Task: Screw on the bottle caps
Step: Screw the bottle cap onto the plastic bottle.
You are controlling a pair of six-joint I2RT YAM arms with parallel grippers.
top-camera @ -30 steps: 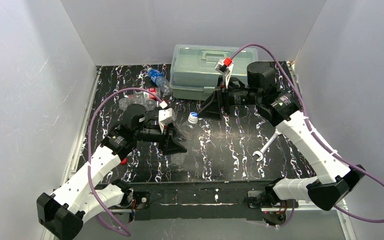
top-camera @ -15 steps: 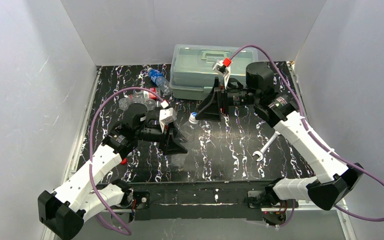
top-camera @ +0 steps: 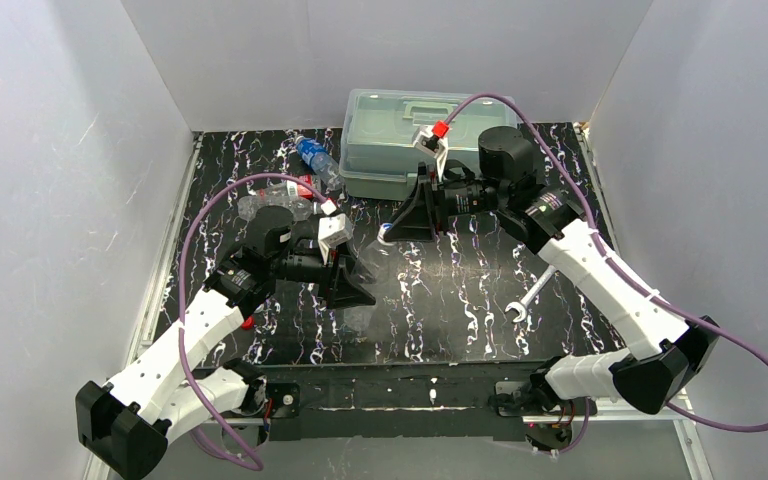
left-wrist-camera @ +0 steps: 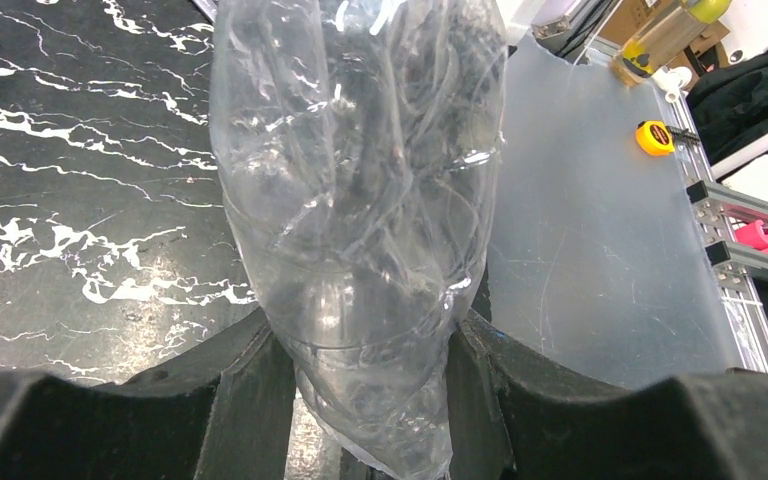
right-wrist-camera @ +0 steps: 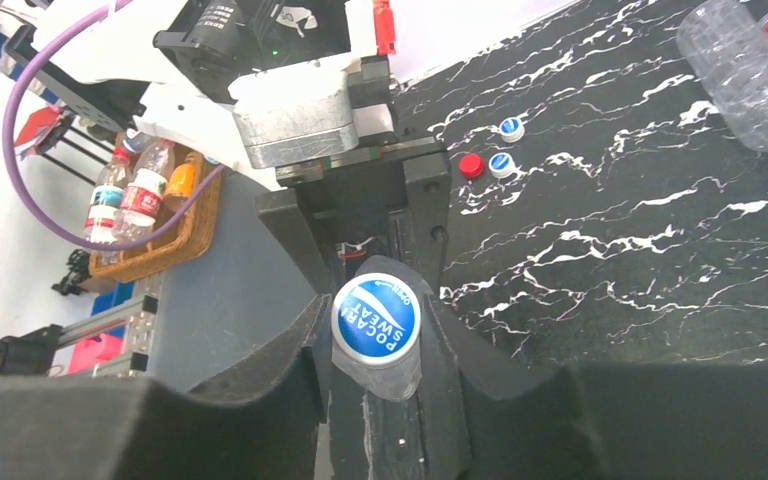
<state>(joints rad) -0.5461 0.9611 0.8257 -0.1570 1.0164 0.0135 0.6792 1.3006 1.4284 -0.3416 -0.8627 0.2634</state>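
Clear plastic fills the left wrist view: the plain bottle (left-wrist-camera: 360, 200) sits clamped by its lower body in the left gripper (left-wrist-camera: 370, 345), whose fingers are drawn in narrow and press both sides of the crumpled wall. At the other end, the right gripper (right-wrist-camera: 377, 312) is closed down on the blue cap (right-wrist-camera: 375, 318), which sits on the bottle's neck with a finger against each side. By my reading this is the first bottle being capped. The cap is on the neck, but how far it is threaded cannot be told. The rest of the job looks undone. A red cap (right-wrist-camera: 471, 165) and two blue-and-white caps (right-wrist-camera: 502, 165) lie loose together on the bench (top-camera: 460, 290). The blue-label bottle (top-camera: 313, 156) and the red-label bottle (top-camera: 282, 193) lie on their sides at the far left. The red-label one looks open at the neck, while the other's neck is too small to judge. The held bottle is above the bench, between the two arms near the middle. Its long axis runs from the base, just past the left gripper on the near side, up to the neck. The cap's printed top faces the right wrist, so the neck points toward the right arm. How steeply it leans I cannot tell.
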